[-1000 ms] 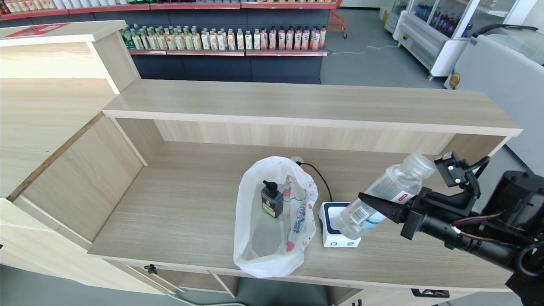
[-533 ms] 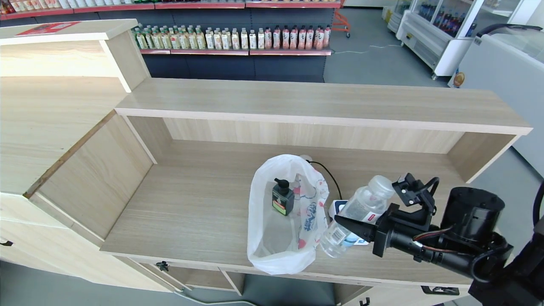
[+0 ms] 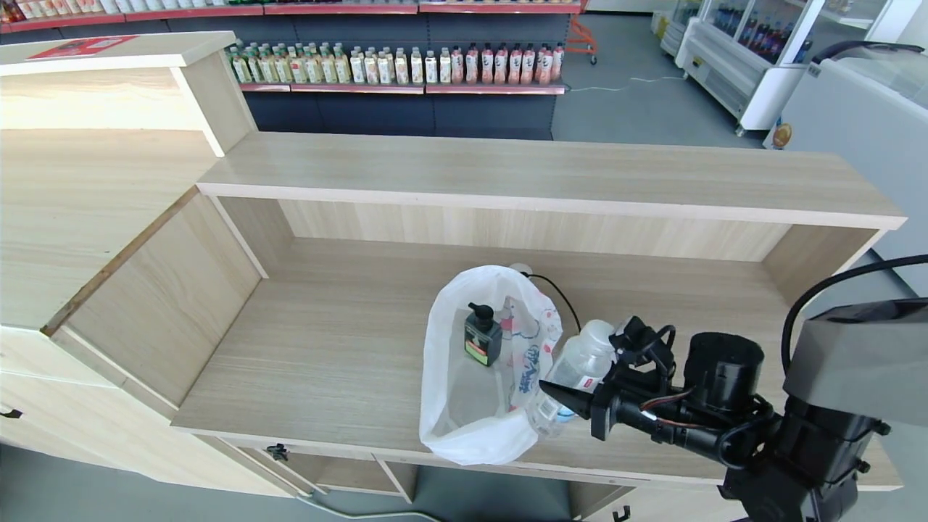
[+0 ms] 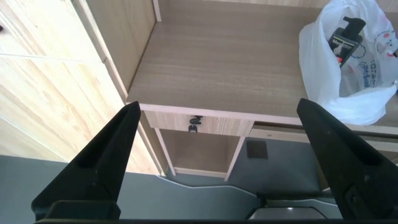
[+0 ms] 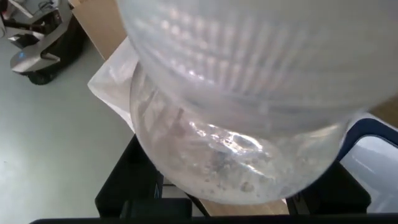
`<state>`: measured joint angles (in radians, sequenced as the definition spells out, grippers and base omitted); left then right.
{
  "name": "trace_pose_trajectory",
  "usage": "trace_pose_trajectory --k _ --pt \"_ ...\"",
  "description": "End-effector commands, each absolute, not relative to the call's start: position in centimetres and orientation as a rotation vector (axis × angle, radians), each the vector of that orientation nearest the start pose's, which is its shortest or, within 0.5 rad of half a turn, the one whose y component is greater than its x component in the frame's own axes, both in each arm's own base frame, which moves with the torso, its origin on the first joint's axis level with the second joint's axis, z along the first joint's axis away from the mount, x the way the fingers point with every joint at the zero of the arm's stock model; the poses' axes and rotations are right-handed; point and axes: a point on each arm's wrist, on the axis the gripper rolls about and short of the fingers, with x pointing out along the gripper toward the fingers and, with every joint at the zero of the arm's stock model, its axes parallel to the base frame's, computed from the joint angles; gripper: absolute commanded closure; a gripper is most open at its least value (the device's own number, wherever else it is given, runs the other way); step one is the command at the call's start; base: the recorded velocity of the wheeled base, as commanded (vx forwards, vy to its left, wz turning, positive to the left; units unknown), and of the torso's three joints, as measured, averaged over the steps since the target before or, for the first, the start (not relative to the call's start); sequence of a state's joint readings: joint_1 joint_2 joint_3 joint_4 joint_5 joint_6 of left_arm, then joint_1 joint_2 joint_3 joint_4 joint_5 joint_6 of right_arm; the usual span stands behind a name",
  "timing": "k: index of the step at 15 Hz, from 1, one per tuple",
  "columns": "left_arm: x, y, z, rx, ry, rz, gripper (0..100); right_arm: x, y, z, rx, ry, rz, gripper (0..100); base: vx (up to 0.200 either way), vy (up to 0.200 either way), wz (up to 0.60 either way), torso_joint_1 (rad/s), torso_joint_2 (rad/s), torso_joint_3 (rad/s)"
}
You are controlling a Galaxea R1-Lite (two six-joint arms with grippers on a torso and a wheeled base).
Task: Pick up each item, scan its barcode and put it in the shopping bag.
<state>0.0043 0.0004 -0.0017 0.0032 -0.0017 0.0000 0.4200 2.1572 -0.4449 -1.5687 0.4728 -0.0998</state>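
A white plastic shopping bag (image 3: 464,428) stands open on the counter, with a black pump bottle (image 3: 483,342) upright inside it. My right gripper (image 3: 573,393) is shut on a clear water bottle (image 3: 580,362), held tilted with its base against the bag's right rim and its cap pointing away. In the right wrist view the water bottle (image 5: 249,124) sits close up, with the bag (image 5: 111,84) just beyond it. My left gripper (image 4: 214,162) hangs open and empty off the counter's front edge, left of the bag (image 4: 348,93) and the pump bottle (image 4: 344,40).
A white and blue scanner (image 5: 373,152) lies right of the bag, under the held bottle, and its black cable (image 3: 560,296) runs to the back wall. A raised ledge (image 3: 551,174) spans the back. A side panel (image 3: 167,304) bounds the left.
My right arm has carried the water bottle down and left, from above the scanner to the bag's right rim. The head camera shifted early on. The bag and pump bottle stayed put.
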Motion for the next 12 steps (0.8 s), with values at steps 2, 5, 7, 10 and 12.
trace_pose_trajectory --k 2,5,7,10,12 --pt "-2.3 0.0 7.6 0.000 0.002 0.003 0 30.5 15.9 5.2 -0.075 0.037 0.926 100 0.000 0.000 0.00 0.000 0.00 0.000" --pt "-2.3 0.0 7.6 0.000 0.002 0.003 0 31.4 16.8 6.2 -0.040 -0.010 0.930 100 0.000 0.000 0.00 0.000 0.00 0.000" --pt "-2.3 0.0 7.6 0.000 0.002 0.003 0 31.6 16.9 5.0 -0.044 0.022 0.930 100 0.000 0.000 0.00 0.000 0.00 0.000" --pt "-2.3 0.0 7.6 0.000 0.002 0.005 0 31.8 16.8 3.0 -0.048 0.081 0.919 100 0.000 0.000 0.00 0.000 0.00 0.000" --pt "-2.3 0.0 7.6 0.000 0.002 0.003 0 32.4 17.0 2.1 -0.050 0.090 0.918 100 0.000 0.000 0.00 0.000 0.00 0.000"
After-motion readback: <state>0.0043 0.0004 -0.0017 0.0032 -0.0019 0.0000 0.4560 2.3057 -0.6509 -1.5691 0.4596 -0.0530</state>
